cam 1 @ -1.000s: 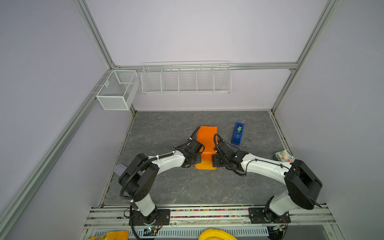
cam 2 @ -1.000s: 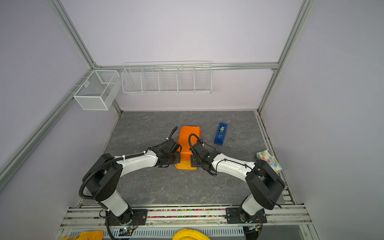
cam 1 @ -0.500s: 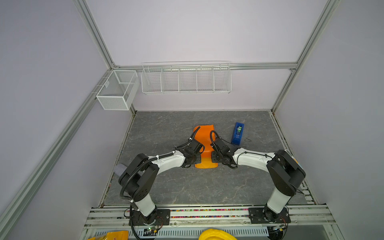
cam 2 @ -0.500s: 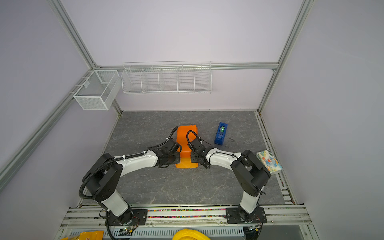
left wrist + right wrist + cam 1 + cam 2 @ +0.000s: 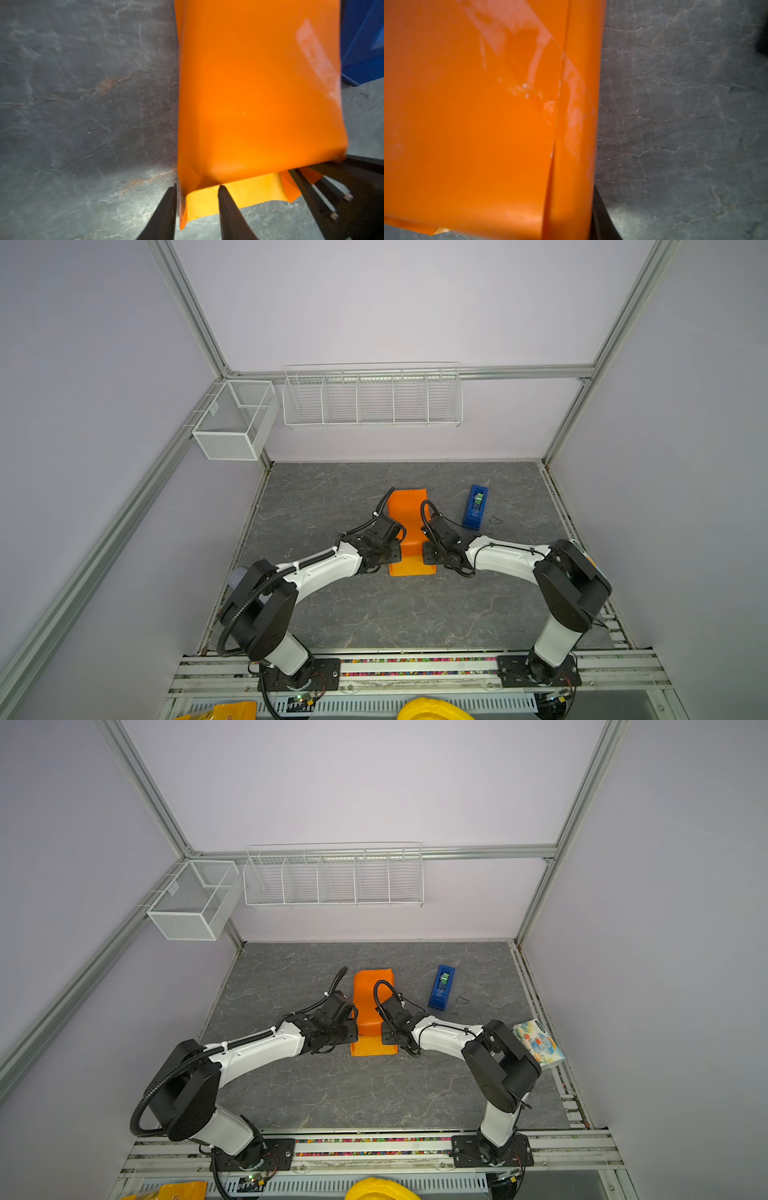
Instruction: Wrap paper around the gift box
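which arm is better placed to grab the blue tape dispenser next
Right, probably. The tape dispenser lies just beyond the right gripper, on that arm's side of the paper; the left gripper sits across it.

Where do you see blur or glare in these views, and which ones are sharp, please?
Both top views are sharp and evenly lit; the left wrist view is slightly soft, with a pale glare patch on the paper; the right wrist view is blurrier, whitish glare streaking the paper.
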Robot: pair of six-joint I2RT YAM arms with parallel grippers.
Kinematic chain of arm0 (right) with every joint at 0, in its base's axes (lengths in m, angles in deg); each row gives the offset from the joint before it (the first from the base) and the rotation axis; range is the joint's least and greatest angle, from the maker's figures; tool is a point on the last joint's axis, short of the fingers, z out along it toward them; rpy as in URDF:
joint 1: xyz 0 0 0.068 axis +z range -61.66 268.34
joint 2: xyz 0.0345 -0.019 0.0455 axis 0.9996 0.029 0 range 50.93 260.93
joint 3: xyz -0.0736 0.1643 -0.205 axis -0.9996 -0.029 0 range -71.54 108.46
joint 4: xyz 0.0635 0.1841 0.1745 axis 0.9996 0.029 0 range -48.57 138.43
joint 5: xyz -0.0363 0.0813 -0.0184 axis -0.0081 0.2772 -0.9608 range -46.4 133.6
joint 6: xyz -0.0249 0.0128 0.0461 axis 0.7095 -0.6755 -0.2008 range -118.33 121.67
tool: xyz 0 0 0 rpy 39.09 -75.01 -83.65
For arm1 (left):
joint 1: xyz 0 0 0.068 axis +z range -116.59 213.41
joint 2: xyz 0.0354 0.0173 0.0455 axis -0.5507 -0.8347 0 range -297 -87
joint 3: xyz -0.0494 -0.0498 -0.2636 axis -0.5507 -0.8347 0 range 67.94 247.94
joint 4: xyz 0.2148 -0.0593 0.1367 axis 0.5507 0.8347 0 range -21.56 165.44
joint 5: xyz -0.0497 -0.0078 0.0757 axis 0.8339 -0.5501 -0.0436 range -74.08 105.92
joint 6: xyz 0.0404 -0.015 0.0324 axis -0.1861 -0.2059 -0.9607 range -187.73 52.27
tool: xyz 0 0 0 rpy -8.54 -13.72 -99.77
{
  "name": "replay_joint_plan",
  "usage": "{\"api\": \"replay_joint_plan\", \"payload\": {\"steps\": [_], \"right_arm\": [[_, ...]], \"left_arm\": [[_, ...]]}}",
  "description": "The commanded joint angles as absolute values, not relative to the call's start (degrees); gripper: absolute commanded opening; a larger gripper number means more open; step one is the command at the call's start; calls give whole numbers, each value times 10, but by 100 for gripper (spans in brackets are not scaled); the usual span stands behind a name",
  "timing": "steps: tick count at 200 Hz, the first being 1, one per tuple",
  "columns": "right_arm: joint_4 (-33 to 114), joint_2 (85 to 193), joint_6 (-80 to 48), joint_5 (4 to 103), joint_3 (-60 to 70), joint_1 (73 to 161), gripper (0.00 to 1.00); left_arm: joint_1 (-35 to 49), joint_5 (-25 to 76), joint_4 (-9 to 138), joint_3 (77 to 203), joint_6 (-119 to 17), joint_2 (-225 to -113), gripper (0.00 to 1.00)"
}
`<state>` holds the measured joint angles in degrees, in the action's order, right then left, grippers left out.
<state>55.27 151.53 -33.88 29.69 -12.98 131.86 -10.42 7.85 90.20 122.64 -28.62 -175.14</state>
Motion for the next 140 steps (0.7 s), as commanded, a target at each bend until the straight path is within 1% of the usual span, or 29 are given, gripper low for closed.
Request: {"api": "replay_joint_plan", "payload": {"steps": [1, 28, 55, 80, 140], "right_arm": [[547, 1520, -340, 298, -123, 1314, 20], [547, 1521, -340, 302, -123, 1314, 20], [547, 1521, -340, 302, -123, 1313, 19], [546, 1520, -341, 304, -123, 1314, 19], [542, 1519, -347, 314, -124, 1314, 19]], "left_arm": [[-101, 33, 955, 1217, -263, -1725, 36], [-92, 28, 972, 1203, -252, -1716, 33], [-77, 52, 967, 1196, -248, -1739, 23], [-70, 85, 945, 1197, -254, -1771, 17], [-70, 163, 842, 1185, -256, -1791, 14]]}}
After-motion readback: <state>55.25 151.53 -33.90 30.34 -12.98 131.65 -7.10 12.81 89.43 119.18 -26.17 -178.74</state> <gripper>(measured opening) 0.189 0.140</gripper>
